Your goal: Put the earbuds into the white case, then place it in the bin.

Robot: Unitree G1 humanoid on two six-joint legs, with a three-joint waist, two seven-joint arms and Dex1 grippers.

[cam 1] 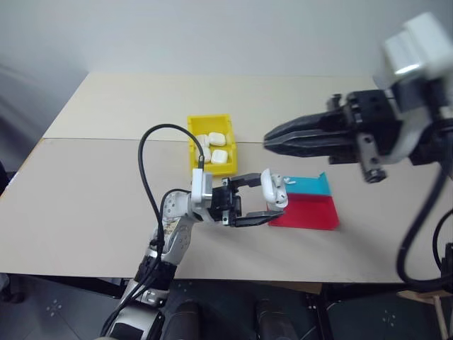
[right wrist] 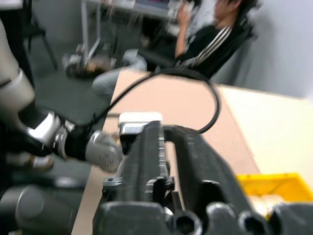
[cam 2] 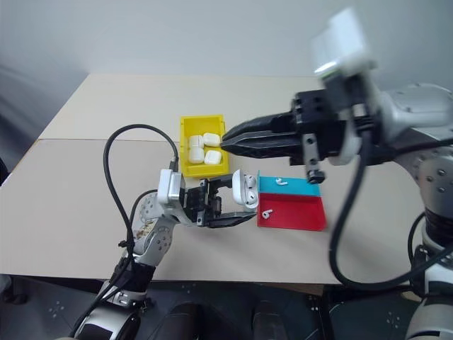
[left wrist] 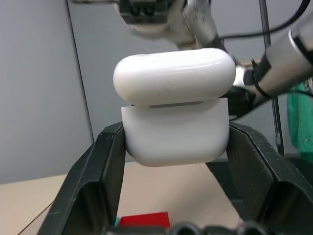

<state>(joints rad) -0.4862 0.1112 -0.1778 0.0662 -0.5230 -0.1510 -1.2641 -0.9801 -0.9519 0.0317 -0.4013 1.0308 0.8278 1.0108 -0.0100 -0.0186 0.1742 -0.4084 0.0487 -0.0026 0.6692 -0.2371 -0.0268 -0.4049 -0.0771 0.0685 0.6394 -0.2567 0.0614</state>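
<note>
My left gripper (cam 1: pixel 267 198) is shut on the white case (cam 1: pixel 273 188) and holds it above the table beside the trays. In the left wrist view the white case (left wrist: pixel 175 115) sits between the two black fingers (left wrist: pixel 102 166) with its lid ajar. One earbud (cam 2: pixel 280 181) lies in the blue tray and another earbud (cam 2: pixel 266 212) lies in the red tray. My right gripper (cam 2: pixel 226 139) hangs raised above the table, pointing left, fingers shut with nothing seen between them, its tip to the right of the yellow bin (cam 2: pixel 184 142). The bin holds several white cases.
The blue tray (cam 1: pixel 311 185) and red tray (cam 1: pixel 308 212) lie side by side right of the held case. A black cable (cam 1: pixel 145 170) loops over my left arm. In the right wrist view a person (right wrist: pixel 205 34) sits beyond the table's far side.
</note>
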